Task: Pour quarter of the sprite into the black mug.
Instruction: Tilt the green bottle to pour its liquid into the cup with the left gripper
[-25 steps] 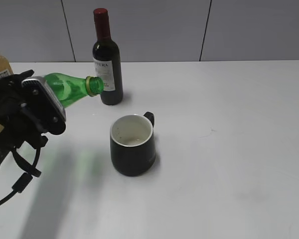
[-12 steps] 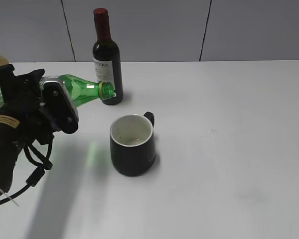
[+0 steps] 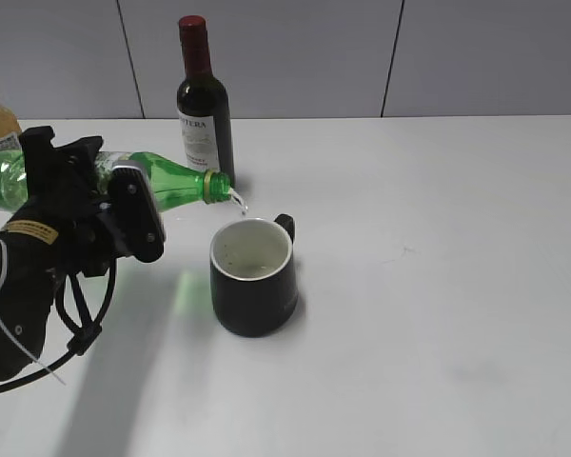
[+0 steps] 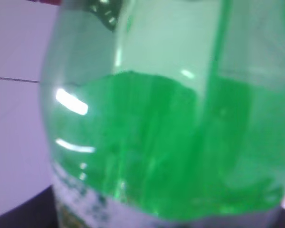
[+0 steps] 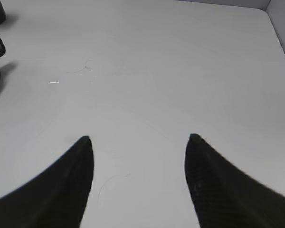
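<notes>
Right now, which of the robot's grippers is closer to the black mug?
The left. The left gripper is just left of the black mug, tipping the sprite over its rim. The right gripper hangs open over bare table to the mug's right, absent from the exterior view.

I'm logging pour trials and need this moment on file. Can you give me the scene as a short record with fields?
bottle: green transparent plastic sprite bottle, tipped near horizontal, mouth beside the mug rim
holder: left tool, shut on the bottle
stream: thin trickle leaving the mouth
mug: squat black mug with white inside, upright, handle at back
right tool: open, empty, over bare white table
background: dark wine bottle
</notes>
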`<state>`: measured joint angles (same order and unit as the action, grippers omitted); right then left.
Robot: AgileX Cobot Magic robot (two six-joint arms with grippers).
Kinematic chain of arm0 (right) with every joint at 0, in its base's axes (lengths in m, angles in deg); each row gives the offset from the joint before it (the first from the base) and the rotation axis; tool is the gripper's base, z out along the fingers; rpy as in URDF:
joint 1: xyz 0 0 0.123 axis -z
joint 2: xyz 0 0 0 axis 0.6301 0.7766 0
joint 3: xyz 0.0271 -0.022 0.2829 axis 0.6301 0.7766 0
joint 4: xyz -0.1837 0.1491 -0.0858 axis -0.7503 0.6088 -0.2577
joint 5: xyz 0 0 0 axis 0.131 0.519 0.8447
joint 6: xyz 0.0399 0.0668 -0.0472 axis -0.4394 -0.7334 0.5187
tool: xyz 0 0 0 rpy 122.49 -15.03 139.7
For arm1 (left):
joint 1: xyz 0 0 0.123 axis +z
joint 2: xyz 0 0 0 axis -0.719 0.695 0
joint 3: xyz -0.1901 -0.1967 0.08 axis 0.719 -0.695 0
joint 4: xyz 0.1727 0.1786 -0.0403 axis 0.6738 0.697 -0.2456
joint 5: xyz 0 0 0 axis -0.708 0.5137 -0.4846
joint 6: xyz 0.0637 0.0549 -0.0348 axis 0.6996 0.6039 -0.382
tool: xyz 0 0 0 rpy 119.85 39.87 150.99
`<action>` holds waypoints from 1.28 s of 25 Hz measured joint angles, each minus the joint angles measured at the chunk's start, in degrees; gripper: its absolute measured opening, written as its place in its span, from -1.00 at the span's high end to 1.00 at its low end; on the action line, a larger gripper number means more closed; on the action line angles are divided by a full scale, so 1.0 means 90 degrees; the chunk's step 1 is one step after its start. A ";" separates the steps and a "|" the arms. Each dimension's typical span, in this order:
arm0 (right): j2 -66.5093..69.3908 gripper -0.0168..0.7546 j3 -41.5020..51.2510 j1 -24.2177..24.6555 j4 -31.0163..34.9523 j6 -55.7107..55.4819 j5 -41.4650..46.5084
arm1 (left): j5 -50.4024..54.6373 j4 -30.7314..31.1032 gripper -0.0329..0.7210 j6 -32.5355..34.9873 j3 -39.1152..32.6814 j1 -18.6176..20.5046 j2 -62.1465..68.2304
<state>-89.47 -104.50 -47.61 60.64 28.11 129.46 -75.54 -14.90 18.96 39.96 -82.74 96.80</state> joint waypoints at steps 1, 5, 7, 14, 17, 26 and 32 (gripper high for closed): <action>0.0000 -0.25 0.0000 0.0000 0.0000 0.0000 0.0000 | -0.0012 0.0024 -0.34 0.0007 0.0000 0.0000 0.0000; 0.0000 -0.25 0.0000 0.0000 0.0000 0.0000 0.0000 | -0.0012 0.0041 -0.34 0.0078 0.0000 0.0000 0.0007; 0.0000 -0.25 0.0000 0.0000 0.0000 0.0000 0.0000 | -0.0012 0.0042 -0.34 0.0171 0.0000 0.0000 0.0013; 0.0000 -0.25 0.0000 0.0000 0.0000 0.0000 0.0000 | -0.0012 0.0048 -0.34 0.0351 0.0000 0.0000 0.0013; 0.0000 -0.25 0.0000 0.0000 0.0000 0.0000 0.0000 | -0.0012 0.0048 -0.33 0.0455 0.0000 0.0000 0.0013; 0.0000 -0.25 0.0000 0.0000 0.0000 0.0000 0.0000 | -0.0012 0.0048 -0.33 0.0605 0.0000 0.0000 0.0013; 0.0000 -0.25 0.0000 0.0000 0.0000 0.0000 0.0000 | -0.0019 0.0048 -0.33 0.0625 0.0000 0.0000 0.0013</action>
<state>-89.47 -104.50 -47.61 60.64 28.11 129.46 -75.71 -14.47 24.58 39.96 -82.74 96.91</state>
